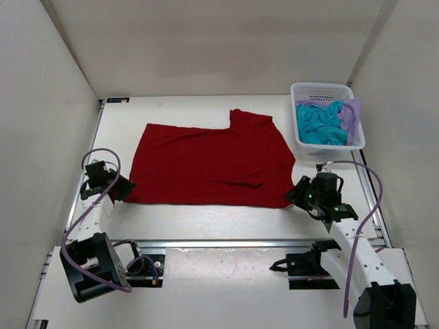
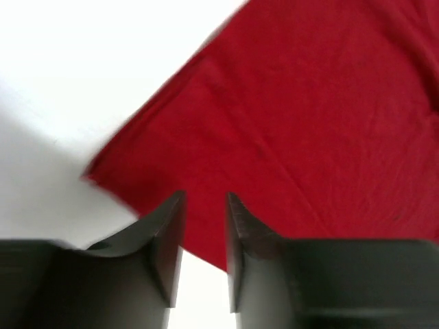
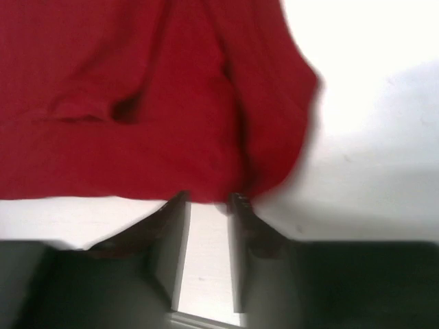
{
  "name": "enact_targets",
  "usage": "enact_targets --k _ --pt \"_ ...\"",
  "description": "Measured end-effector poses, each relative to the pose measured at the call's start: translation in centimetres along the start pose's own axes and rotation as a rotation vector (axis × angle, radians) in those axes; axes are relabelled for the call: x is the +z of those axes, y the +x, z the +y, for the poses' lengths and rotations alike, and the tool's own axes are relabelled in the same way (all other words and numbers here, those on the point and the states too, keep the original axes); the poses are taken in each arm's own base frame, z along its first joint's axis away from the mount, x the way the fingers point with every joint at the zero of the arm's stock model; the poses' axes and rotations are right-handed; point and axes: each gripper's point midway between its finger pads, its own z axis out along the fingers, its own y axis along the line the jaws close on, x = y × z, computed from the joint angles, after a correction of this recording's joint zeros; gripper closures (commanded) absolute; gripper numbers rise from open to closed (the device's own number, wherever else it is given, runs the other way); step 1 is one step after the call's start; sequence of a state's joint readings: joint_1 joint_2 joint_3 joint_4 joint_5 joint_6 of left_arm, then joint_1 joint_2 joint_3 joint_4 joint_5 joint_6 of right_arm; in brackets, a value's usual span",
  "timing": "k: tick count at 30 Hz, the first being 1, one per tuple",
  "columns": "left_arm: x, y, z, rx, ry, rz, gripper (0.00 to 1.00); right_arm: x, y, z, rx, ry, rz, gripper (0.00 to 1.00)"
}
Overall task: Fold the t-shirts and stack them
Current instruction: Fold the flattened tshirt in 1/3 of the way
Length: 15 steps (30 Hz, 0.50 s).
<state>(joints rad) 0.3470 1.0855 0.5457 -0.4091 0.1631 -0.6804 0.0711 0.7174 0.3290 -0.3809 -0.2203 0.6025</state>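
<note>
A red t-shirt (image 1: 212, 161) lies spread flat on the white table, one sleeve pointing toward the back. My left gripper (image 1: 122, 188) sits at its near left corner, jaws open. In the left wrist view the left gripper (image 2: 206, 199) shows a gap over the shirt's (image 2: 309, 123) edge, gripping nothing. My right gripper (image 1: 298, 192) is at the near right corner, also open. In the right wrist view the right gripper (image 3: 208, 199) has bare table between its fingers, and the hem of the red shirt (image 3: 137, 82) is just past the tips. A teal-blue t-shirt (image 1: 321, 123) and a lavender t-shirt (image 1: 351, 113) lie crumpled in the basket.
A white mesh basket (image 1: 322, 86) stands at the back right corner of the table, close behind the right arm. White walls enclose the table on the left, back and right. A metal rail (image 1: 226, 242) runs along the near edge.
</note>
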Motion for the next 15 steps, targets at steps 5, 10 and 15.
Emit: enact_targets --k 5,10,15 --pt "0.0 1.8 -4.2 0.145 0.120 0.003 0.76 1.0 -0.7 4.7 -0.154 -0.088 0.050 1.00" --pt "-1.6 8.8 -11.5 0.421 0.335 0.068 0.80 3.9 1.4 8.1 -0.271 -0.145 0.143 0.62" --pt "-2.2 16.6 -14.7 0.591 0.469 0.186 0.80 6.6 1.5 8.3 -0.270 -0.140 0.160 0.53"
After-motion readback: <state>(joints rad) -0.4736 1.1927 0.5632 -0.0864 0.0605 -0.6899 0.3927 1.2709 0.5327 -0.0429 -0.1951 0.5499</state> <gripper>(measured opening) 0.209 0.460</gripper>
